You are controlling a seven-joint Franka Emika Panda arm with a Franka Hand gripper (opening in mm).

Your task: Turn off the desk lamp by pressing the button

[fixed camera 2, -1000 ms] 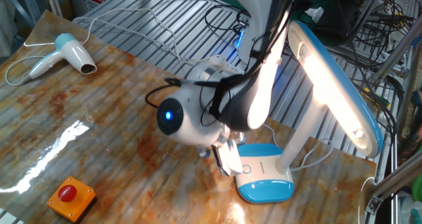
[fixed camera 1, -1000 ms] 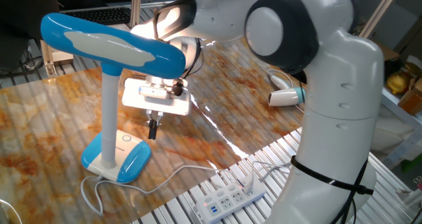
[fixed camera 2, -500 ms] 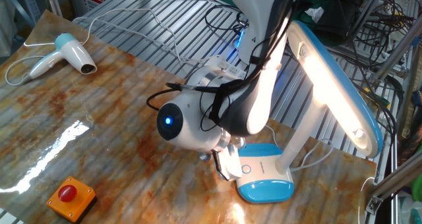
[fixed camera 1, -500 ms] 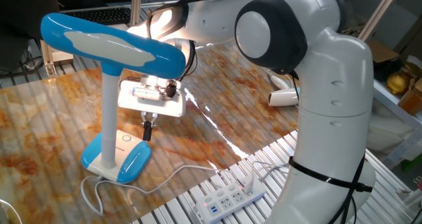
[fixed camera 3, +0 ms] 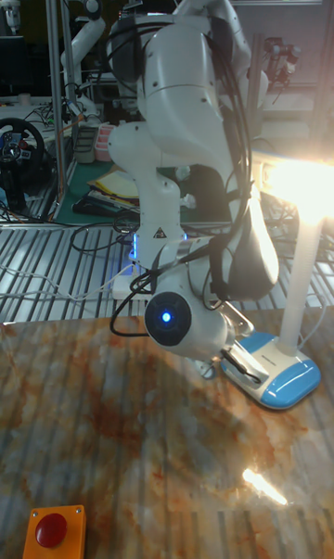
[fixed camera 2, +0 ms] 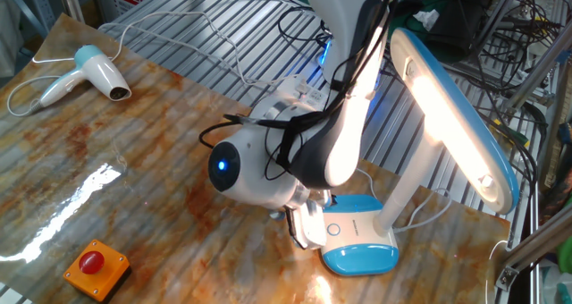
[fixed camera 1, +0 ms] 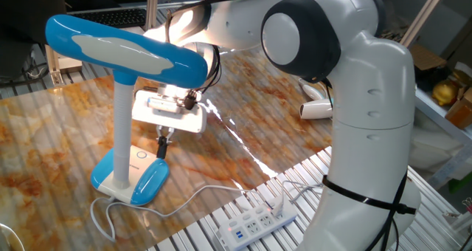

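The desk lamp (fixed camera 1: 125, 48) stands at the table's corner, its blue oval head glowing bright in the other fixed view (fixed camera 2: 456, 116). Its blue-white base (fixed camera 2: 359, 243) carries the button (fixed camera 2: 333, 230), a small ringed circle on the white face. My gripper (fixed camera 1: 162, 148) hangs under the lamp head, pointing down at the edge of the base (fixed camera 1: 136, 173). Its dark fingers (fixed camera 1: 163, 143) sit together as one thin tip just above the white face, with nothing held. In the tall fixed view the gripper (fixed camera 3: 232, 362) is low beside the base (fixed camera 3: 278, 375).
A white-and-blue hair dryer (fixed camera 1: 321, 109) lies at the far side of the table (fixed camera 2: 94, 71). A white power strip (fixed camera 1: 258, 221) and the lamp cord (fixed camera 1: 184, 201) lie on the slatted edge. A red push button on an orange box (fixed camera 2: 94, 264) sits near one corner.
My gripper has moved sideways and downward toward the lamp base, ending closer to its white face. The lamp stays lit.
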